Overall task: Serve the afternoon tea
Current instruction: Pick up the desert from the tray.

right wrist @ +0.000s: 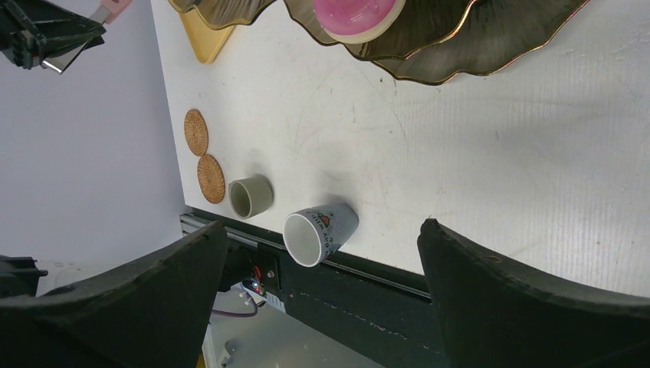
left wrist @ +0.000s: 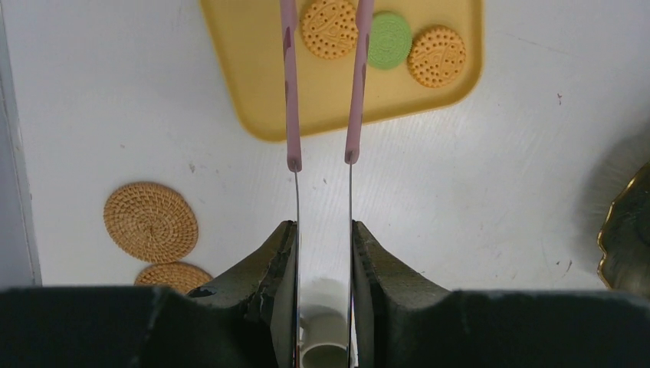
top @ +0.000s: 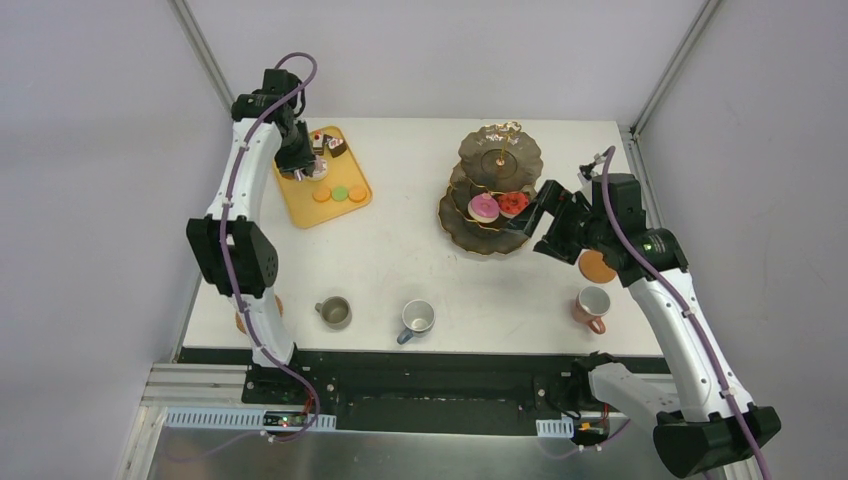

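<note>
Top view. Counting what is served: finding the pink doughnut (top: 484, 207) and the red doughnut (top: 513, 203) sitting on a lower tier of the stand (top: 500, 150), with the top tier showing bare. Finding three macarons (top: 340, 193) and the small cakes (top: 330, 146) lying on the yellow tray (top: 300, 212), well apart from the stand. Noting the left gripper (top: 303, 165) hanging over the tray's far end, near the cakes. Noting the right gripper (top: 538, 222) just beside the stand's right edge. Spotting the olive mug (top: 335, 313), grey-blue mug (top: 417, 318) and pink mug (top: 592, 305) standing along the near edge of the table (top: 400, 250). Seeing none resting on the coasters (top: 597, 266); the one marked lying near the pink mug, partly hidden by the right arm.

Left wrist. Seeing the fingers pinching narrow on the tongs (left wrist: 290, 77), the tong arms reaching out over the tray toward two orange macarons and a green one. Not telling whether touching. Spotting two more coasters lying left of the tray.

Right wrist. Seeing the jaws standing wide, gripping nothing, below the stand's rim and the pink doughnut.

Judging progress: doughnuts done; macarons and cakes waiting to go to the stand, mugs waiting for coasters.
</note>
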Robot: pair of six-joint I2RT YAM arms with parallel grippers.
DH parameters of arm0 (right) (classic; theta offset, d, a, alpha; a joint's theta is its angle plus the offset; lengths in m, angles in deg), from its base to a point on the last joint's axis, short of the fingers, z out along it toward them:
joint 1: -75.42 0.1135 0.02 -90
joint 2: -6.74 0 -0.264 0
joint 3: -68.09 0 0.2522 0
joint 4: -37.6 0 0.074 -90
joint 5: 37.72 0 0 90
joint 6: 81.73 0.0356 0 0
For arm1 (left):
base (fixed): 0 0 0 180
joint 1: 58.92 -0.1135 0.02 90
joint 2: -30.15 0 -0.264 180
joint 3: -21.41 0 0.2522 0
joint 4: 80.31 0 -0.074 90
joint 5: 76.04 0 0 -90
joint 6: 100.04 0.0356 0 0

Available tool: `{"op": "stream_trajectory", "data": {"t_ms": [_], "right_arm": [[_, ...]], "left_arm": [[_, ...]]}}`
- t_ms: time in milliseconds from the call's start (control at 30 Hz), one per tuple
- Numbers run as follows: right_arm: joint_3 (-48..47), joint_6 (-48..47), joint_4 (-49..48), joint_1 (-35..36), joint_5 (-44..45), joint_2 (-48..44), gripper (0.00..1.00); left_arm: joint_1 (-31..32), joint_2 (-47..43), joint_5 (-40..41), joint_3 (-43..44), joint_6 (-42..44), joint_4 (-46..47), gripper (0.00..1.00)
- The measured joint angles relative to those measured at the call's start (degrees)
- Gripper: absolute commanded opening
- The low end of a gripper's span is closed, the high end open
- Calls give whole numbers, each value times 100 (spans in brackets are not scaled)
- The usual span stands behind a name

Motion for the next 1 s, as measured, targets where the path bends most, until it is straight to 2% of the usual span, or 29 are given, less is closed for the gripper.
{"op": "stream_trajectory", "data": {"t_ms": [233,467,1000], "right_arm": [[-2,0,4,0,52,52,99],[-11,-2,7,0,59,164,99],[-13,-15,22,0,59,282,99]], "left_arm": [[-94,702,-157,450,271,9,31],[-92,778,-157,568,374,44,36],[-160,1228,-129,664,461,173,39]]}}
